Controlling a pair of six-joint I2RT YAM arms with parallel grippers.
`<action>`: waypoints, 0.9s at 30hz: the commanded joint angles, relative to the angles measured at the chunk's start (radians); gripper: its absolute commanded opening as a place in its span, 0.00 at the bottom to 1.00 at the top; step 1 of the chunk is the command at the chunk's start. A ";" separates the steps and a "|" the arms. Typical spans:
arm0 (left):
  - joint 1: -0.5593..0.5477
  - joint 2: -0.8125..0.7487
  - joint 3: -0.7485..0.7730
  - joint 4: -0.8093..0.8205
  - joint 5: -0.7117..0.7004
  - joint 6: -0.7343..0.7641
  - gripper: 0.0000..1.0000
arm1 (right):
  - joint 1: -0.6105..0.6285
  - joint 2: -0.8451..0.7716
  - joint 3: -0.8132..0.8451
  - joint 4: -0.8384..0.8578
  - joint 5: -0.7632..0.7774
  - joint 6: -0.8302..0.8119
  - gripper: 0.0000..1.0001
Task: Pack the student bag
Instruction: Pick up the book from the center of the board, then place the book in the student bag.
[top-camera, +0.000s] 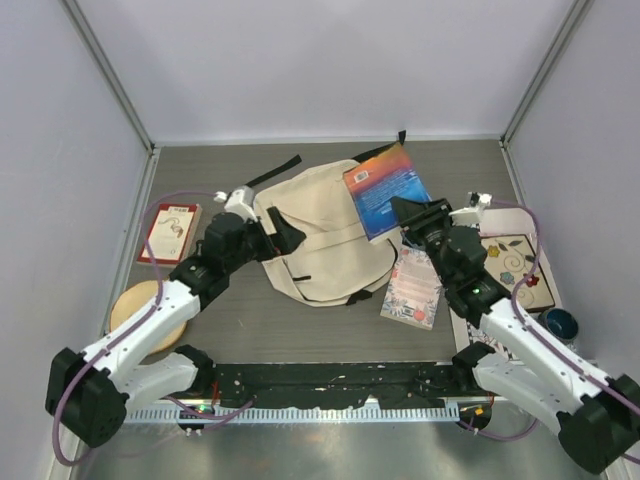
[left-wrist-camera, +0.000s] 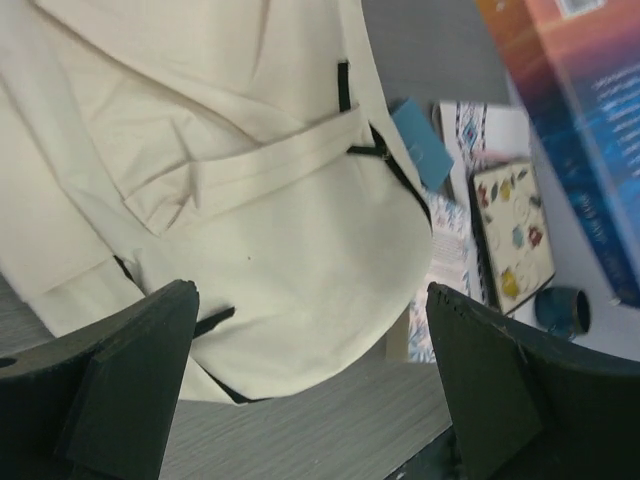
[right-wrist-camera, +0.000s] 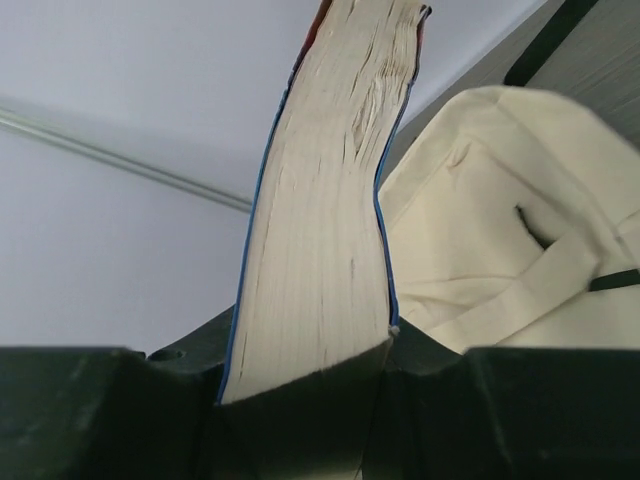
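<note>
Student bag (top-camera: 320, 240) is filling the middle of the surface (top-camera: 300, 335); blue book (top-camera: 385, 190) is hanging over its far right corner, blocking access there. Floral booklet (top-camera: 412, 288), patterned board (top-camera: 515, 262) and bowl (top-camera: 560, 322) are crowding the right; red-edged book (top-camera: 170, 232) and wooden disc (top-camera: 140, 315) are lining the left. Bare strip is running in front of the bag

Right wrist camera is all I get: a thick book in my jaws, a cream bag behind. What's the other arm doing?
Observer: The left jaws stand wide open over the left edge of the student bag, holding nothing.
Operator: Anything else to pack?
Observer: A red-and-white book lies on the table, left of the bag.
Operator: And on my side?
Observer: A flowery booklet lies beside the bag's right edge, nearer the arm bases than your thick book.
</note>
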 joint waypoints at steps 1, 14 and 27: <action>-0.169 0.104 0.119 -0.067 -0.048 0.214 1.00 | 0.000 -0.168 0.173 -0.299 0.167 -0.238 0.01; -0.520 0.560 0.456 -0.242 -0.134 0.564 0.99 | -0.003 -0.312 0.316 -0.672 0.325 -0.373 0.01; -0.559 0.739 0.539 -0.294 -0.131 0.578 0.90 | -0.003 -0.392 0.324 -0.775 0.370 -0.361 0.01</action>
